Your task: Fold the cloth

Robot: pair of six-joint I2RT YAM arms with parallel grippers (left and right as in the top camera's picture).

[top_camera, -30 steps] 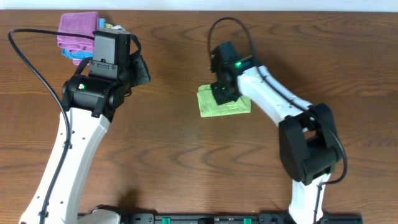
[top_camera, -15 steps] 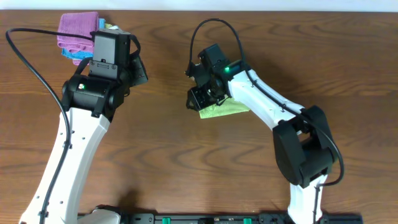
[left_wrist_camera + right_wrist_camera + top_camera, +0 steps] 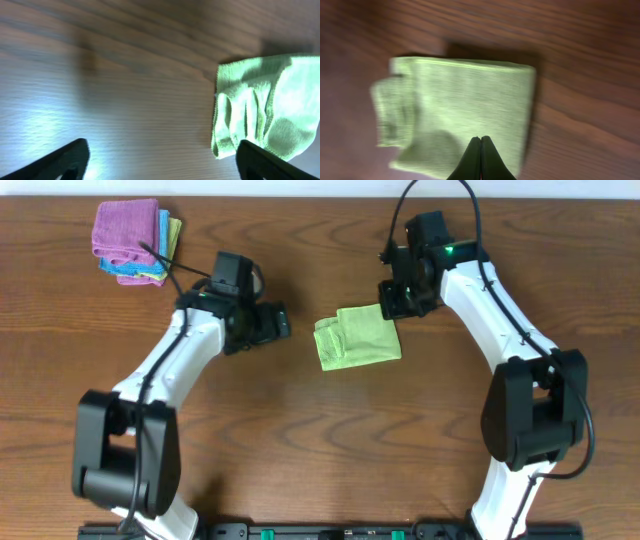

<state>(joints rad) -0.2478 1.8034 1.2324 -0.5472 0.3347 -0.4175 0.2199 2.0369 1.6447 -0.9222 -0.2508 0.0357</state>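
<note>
Logging the cloth (image 3: pixel 357 337), soft, light, loosely folded, well apart from the folded stack (image 3: pixel 135 242), I judged its rumpled stack-side edge graspable; left gripper (image 3: pixel 275 323) between them gaped, right gripper (image 3: pixel 392 298) beyond clenched empty.

Cloth (image 3: pixel 357 337) lies flat on surface (image 3: pixel 300 440), near middle, slightly toward far edge. Stack of folded cloths (image 3: pixel 135 240) in far-left corner, well apart from cloth. Left gripper (image 3: pixel 283 323) left of cloth, near, not touching. Right gripper (image 3: pixel 393 302) over cloth's far-right corner.
</note>
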